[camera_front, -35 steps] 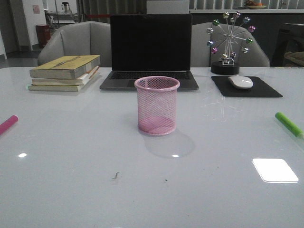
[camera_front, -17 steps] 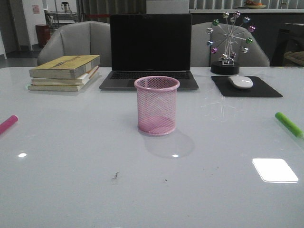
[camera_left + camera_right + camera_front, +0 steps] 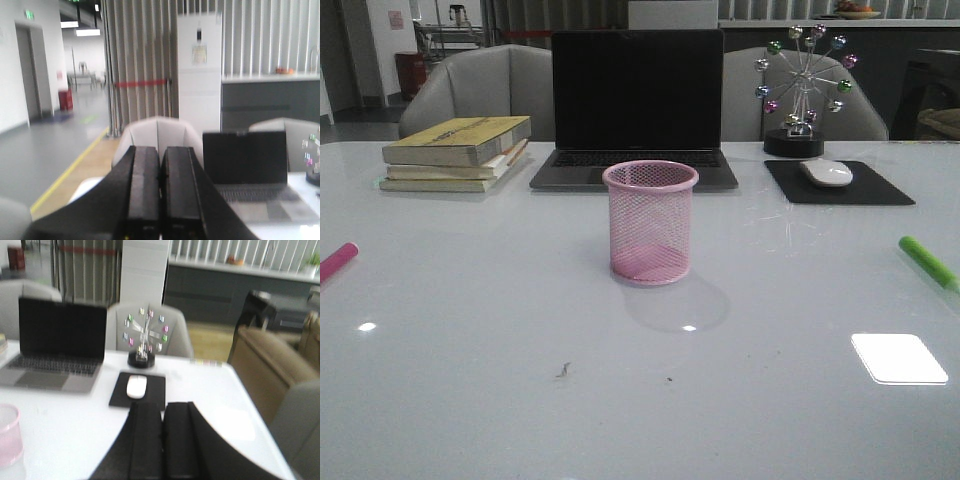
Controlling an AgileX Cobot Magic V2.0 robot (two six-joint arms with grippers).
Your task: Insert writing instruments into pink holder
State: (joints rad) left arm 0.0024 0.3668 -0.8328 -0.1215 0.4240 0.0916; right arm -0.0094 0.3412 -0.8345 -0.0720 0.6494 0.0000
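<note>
The pink wire-mesh holder [image 3: 650,222] stands upright and empty in the middle of the table; a slice of it [image 3: 9,435] shows in the right wrist view. A hot pink marker [image 3: 336,262] lies at the table's left edge, partly cut off. A lime green marker [image 3: 928,262] lies at the right edge. Neither arm shows in the front view. My left gripper [image 3: 161,152] is shut with nothing in it, raised and facing the room. My right gripper [image 3: 163,407] is shut and empty too, above the table's right side.
An open laptop [image 3: 636,105] sits behind the holder. A stack of books [image 3: 457,152] is at the back left. A white mouse [image 3: 827,172] rests on a black pad [image 3: 838,184], with a ferris-wheel ornament [image 3: 802,90] behind it. Grey chairs stand beyond the table.
The pink and green markers sit just where they were a second ago. Nothing on the table has moved.
</note>
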